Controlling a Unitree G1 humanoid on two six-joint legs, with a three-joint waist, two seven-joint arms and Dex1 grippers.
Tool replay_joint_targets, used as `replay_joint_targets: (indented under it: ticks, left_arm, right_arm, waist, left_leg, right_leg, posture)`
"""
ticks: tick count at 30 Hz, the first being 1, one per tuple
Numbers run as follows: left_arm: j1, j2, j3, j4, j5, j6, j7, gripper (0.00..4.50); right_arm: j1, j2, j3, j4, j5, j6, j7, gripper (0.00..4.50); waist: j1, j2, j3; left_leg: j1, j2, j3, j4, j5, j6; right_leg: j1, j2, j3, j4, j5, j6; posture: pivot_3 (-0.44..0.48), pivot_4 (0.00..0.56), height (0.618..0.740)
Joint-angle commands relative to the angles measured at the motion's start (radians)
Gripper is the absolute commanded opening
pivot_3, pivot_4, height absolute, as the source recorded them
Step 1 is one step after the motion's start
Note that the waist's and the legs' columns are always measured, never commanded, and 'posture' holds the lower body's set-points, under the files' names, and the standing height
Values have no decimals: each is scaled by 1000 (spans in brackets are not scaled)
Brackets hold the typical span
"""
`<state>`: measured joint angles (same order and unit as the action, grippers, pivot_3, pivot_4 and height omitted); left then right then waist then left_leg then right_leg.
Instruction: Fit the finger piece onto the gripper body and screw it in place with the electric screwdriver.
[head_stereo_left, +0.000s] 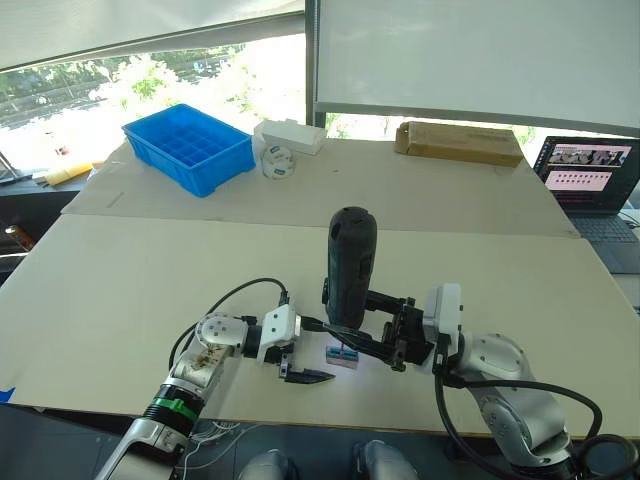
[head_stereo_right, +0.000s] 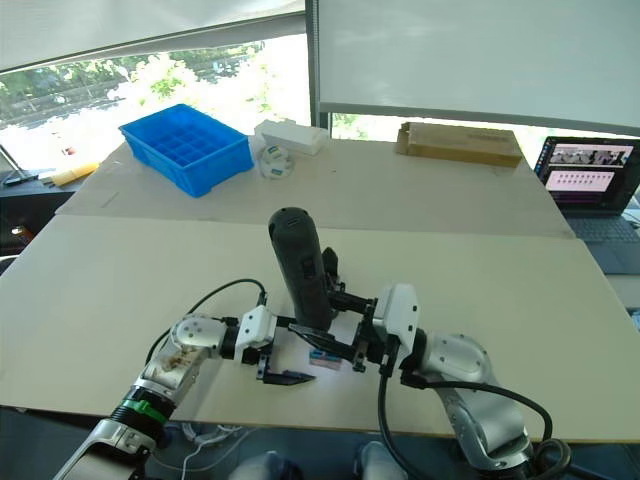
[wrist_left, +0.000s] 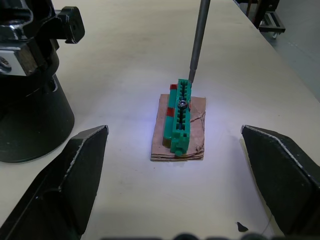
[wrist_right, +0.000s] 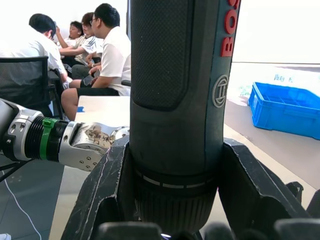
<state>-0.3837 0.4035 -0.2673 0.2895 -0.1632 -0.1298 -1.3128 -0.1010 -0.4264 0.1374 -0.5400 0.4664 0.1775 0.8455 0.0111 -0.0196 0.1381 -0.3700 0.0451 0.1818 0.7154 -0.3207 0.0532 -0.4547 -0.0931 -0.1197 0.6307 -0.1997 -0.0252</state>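
While the right gripper (head_stereo_left: 405, 345) squeezes the screwdriver (head_stereo_left: 350, 265) and holds it upright, its thin bit (wrist_left: 197, 42) touches the top of a small green block (wrist_left: 180, 117) on a brown pad, near a screw; the left gripper (head_stereo_left: 300, 375) sits just beside, fingers wide apart, holding nothing; the gripper body (wrist_left: 30, 85) stands close by. This looks like picking up a screw; next the bit must sit right on the screw head.

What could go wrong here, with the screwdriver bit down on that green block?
The bit rests at one end of the green block, which sits loose on a small card; pressure could tip or slide it. The left gripper is open around it, not steadying it. The screwdriver stands tall in the right gripper and could lean.
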Motion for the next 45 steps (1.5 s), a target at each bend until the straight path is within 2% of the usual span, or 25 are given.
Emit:
replay_joint_targets:
  ticks: [1,45]
  left_arm:
    - [11,-13,-24,13,7,-2,8,4489]
    - [13,-22,-48,16,22,-7,18,4489]
  right_arm:
    - [-10,4,-15,-31,15,-39,2,1911]
    - [-11,27,5,-8,-34,-42,-6,1911]
  waist:
    - [0,0,0]
    - [1,0,0]
  left_leg:
    - [0,0,0,0,0,0]
    - [0,0,0,1,0,0]
  right_leg:
    - [0,0,0,0,0,0]
    - [1,0,0,0,0,0]
  posture:
    - [0,150,740]
    - [0,150,740]
